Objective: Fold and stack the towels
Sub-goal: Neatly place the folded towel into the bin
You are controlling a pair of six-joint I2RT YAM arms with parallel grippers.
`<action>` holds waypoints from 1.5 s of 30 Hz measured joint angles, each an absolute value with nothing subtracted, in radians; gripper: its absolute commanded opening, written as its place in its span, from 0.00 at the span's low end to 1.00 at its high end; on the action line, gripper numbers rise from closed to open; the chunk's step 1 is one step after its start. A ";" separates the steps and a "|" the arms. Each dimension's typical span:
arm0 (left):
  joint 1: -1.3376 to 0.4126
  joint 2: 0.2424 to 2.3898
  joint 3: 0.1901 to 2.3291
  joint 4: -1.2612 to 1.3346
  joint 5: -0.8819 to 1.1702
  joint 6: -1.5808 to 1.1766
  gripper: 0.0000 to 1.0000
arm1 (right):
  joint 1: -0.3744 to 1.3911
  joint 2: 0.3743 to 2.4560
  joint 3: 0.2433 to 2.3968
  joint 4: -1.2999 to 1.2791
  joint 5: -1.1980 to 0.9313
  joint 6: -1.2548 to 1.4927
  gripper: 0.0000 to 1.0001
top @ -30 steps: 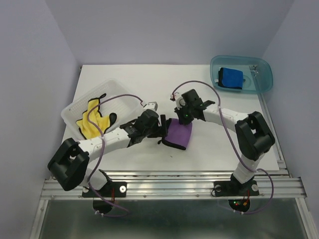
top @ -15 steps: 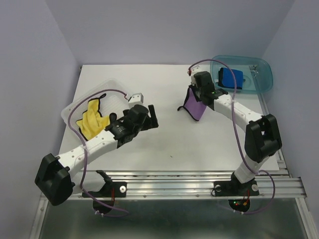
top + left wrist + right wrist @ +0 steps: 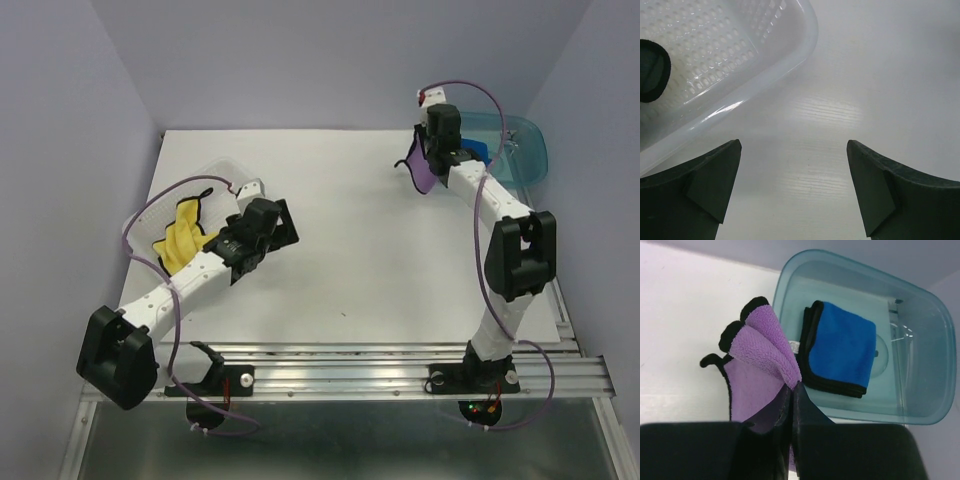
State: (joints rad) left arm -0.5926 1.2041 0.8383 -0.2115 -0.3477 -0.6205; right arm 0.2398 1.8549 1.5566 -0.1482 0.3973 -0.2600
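From above, my right gripper (image 3: 429,152) hangs the purple towel (image 3: 420,173) just beside the teal bin (image 3: 530,150). That arm hides most of the blue towel (image 3: 483,152). The left gripper (image 3: 279,222) is nearer the white basket (image 3: 150,215) holding the yellow towel (image 3: 182,236).

Left wrist: fingers wide apart and empty over bare table. The basket is up-left, and a dark hem is cut off.

Right wrist: fingers are pinched tight on the bunched purple fold. The blue stack lies ahead and right, and the towel's lower end is hidden.

Pale lilac walls (image 3: 300,60) box in my white table (image 3: 380,290); a metal rail (image 3: 340,362) edges its near side.
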 measured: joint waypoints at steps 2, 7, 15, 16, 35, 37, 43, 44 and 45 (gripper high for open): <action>-0.583 1.222 0.845 -0.214 -0.347 -0.617 0.99 | 0.215 1.881 1.600 -0.141 0.397 -0.247 0.01; -0.572 1.271 0.875 -0.214 -0.342 -0.609 0.99 | 0.133 1.959 1.749 -0.147 0.381 -0.158 0.01; -0.557 1.329 0.900 -0.212 -0.317 -0.599 0.99 | 0.023 2.062 1.884 -0.149 0.306 0.010 0.01; -0.554 1.333 0.900 -0.213 -0.313 -0.598 0.99 | 0.013 2.077 1.890 -0.149 0.293 0.034 0.01; -0.541 1.346 0.900 -0.206 -0.290 -0.593 0.99 | -0.040 2.179 1.925 -0.171 0.199 0.210 0.01; -0.541 1.348 0.900 -0.206 -0.288 -0.591 0.99 | -0.046 2.180 1.925 -0.169 0.183 0.226 0.01; -0.541 1.355 0.900 -0.204 -0.286 -0.591 0.99 | -0.067 2.180 1.925 -0.141 0.062 0.239 0.01; -0.541 1.357 0.900 -0.202 -0.285 -0.591 0.99 | -0.069 2.180 1.925 -0.138 0.042 0.239 0.01; -0.540 1.361 0.900 -0.200 -0.283 -0.591 0.99 | -0.071 2.180 1.925 -0.136 0.027 0.239 0.01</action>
State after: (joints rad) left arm -0.5400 1.3605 0.9001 -0.2005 -0.2829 -0.5911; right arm -0.0708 2.1799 1.9255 -0.1356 0.0265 0.2390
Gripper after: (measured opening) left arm 0.986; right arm 0.035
